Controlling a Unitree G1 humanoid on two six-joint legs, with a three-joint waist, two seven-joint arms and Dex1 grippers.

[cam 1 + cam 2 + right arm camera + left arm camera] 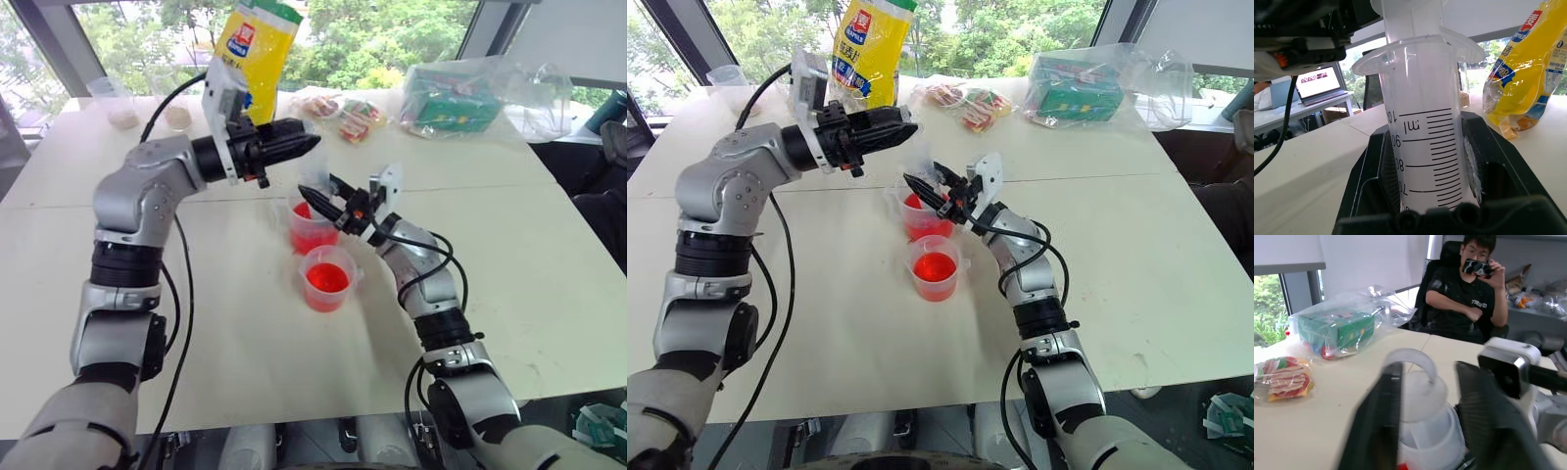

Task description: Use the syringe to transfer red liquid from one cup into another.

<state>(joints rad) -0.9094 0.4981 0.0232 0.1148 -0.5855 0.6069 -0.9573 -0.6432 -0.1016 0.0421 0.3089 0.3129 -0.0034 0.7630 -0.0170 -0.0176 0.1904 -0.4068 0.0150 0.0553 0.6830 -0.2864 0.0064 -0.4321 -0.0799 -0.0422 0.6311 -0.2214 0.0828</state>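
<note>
Clear plastic makes the barrel of the syringe [1422, 142], and black scale marks are printed on it: "ml" and the numbers 100, 90, 80 and 70 can be read, running down the barrel. The right end effector [315, 197] is closed on this barrel, with one black finger on each side, and it holds the syringe upright over the far cup [312, 231]. The plunger top [1409, 363] of the syringe stands between the two fingers of the left end effector [302, 142], which comes from the side; its fingers are apart and I cannot tell if they touch the plunger. Red liquid [326, 279] fills the near cup [327, 278], and the far cup, just behind it, also holds some. Both cups stand on the white bench [509, 245]. Behind them a yellow bag [257, 51] carries a blue and red label, but its writing is too small to read. A green box [453, 100] in a clear bag lies further right. A person [1466, 289] sits on a chair beyond the bench.
</note>
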